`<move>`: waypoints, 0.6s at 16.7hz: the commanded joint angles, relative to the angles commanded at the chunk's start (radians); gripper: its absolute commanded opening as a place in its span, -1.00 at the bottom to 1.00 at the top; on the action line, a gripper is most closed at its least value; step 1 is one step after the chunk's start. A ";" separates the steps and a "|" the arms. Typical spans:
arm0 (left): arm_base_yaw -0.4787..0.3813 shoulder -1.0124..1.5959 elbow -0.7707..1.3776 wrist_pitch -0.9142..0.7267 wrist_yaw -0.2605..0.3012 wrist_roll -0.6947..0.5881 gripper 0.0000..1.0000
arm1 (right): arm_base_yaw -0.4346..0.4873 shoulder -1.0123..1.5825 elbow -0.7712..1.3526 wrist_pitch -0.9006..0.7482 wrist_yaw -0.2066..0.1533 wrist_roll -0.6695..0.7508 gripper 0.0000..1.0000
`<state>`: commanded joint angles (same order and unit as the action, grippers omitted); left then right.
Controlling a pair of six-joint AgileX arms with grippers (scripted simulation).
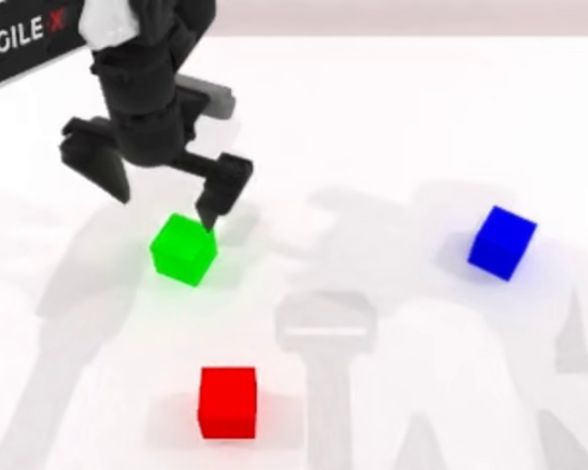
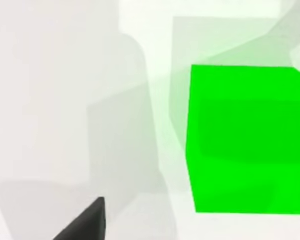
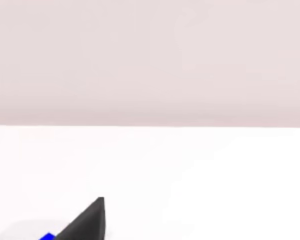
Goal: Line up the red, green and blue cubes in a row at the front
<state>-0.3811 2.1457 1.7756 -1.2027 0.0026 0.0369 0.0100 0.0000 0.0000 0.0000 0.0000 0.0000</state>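
Observation:
The green cube (image 1: 183,250) sits left of centre on the white table (image 1: 392,147). My left gripper (image 1: 167,201) hangs open just behind and above it, one fingertip (image 1: 214,208) near the cube's back corner. In the left wrist view the green cube (image 2: 247,142) fills one side, beside one dark fingertip (image 2: 92,220). The red cube (image 1: 226,401) lies at the front, the blue cube (image 1: 502,243) at the right. My right gripper (image 3: 132,220) is out of the top view. Its wrist view shows one fingertip (image 3: 92,220) and a sliver of the blue cube (image 3: 47,236).
A dark link of my left arm with white lettering (image 1: 24,44) shows at the back left corner. Arm shadows lie across the front and right of the table. Nothing else rests on the surface.

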 joint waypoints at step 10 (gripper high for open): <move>-0.002 0.080 -0.191 0.273 0.001 0.002 1.00 | 0.000 0.000 0.000 0.000 0.000 0.000 1.00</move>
<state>-0.3832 2.2258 1.5845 -0.9295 0.0033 0.0391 0.0100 0.0000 0.0000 0.0000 0.0000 0.0000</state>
